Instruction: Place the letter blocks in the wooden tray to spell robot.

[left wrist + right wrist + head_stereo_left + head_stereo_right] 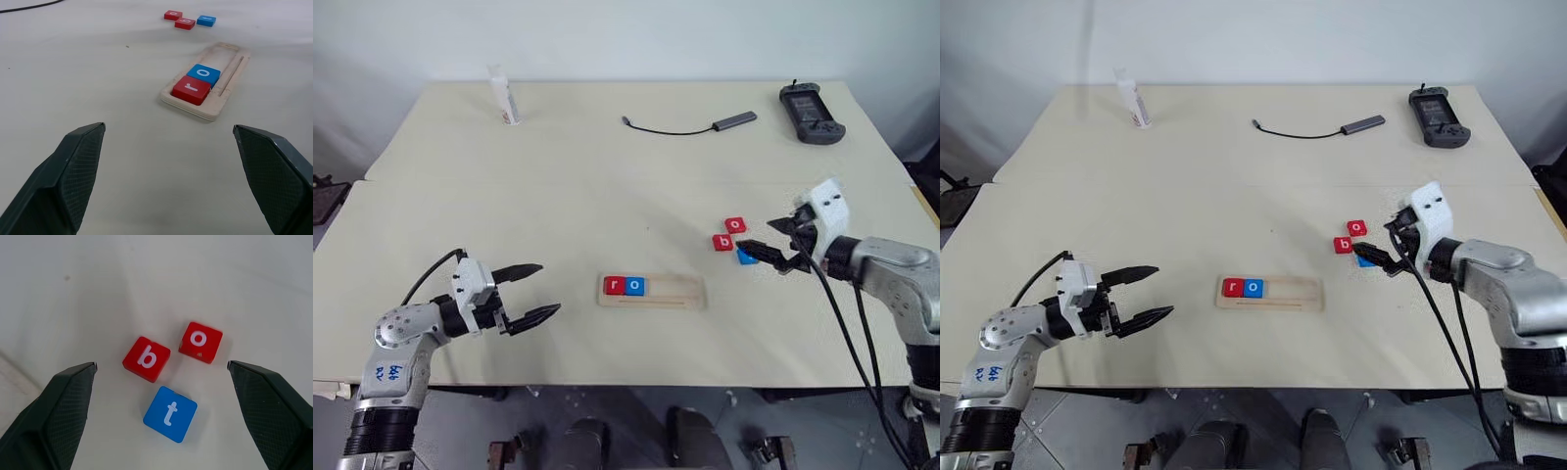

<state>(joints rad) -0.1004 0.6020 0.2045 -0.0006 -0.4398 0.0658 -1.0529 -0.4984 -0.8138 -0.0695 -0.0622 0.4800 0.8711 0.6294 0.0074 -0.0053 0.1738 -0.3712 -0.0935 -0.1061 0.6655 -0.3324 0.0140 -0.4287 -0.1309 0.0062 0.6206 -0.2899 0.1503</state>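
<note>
Two end effectors stand wide open and empty. The right end effector, at the right of the head view, hangs over three loose blocks on the tabletop; in its wrist view the red b, red o and blue t lie between its spread fingers, none touched. In the head view the b sits just left of the fingertips, the o just above it, and the t is partly hidden under a finger. The three lie close but apart, each turned at a slight angle.

The left end effector, at lower left, points toward frame right, level above bare tabletop with open room all round. The tray lies right of it, at lower centre, well apart from both end effectors, its long axis running left to right. A red r and a blue o fill its left end, touching side by side; the rest of the groove is bare.

The near table edge runs just below the tray. A bottle, a cable and a black handheld device sit along the far edge.
</note>
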